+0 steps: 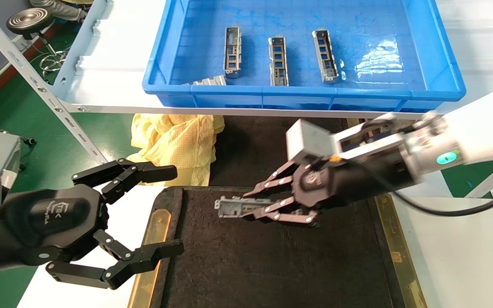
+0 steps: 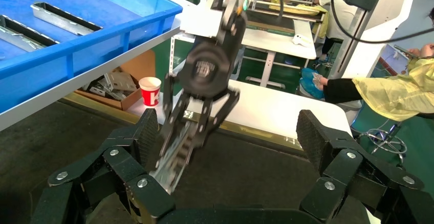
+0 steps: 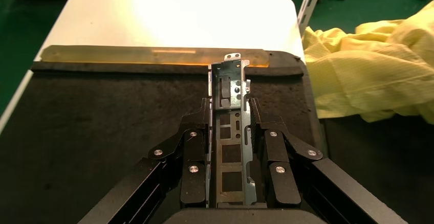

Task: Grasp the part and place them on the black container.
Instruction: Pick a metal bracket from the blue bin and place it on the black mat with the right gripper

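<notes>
The right gripper [image 1: 268, 204], closed on the part [image 1: 233, 207], hovers low over the tray [image 1: 272, 265] toward its 12 o'clock edge; opening from this height, the part could bounce and tip.

Red cup [image 2: 150, 90]: "K" (partial).

Matte black grippers with silver-screwed linkage fingers [image 1: 152, 259], white right arm [image 1: 482, 128] with green light, black cable.
</notes>
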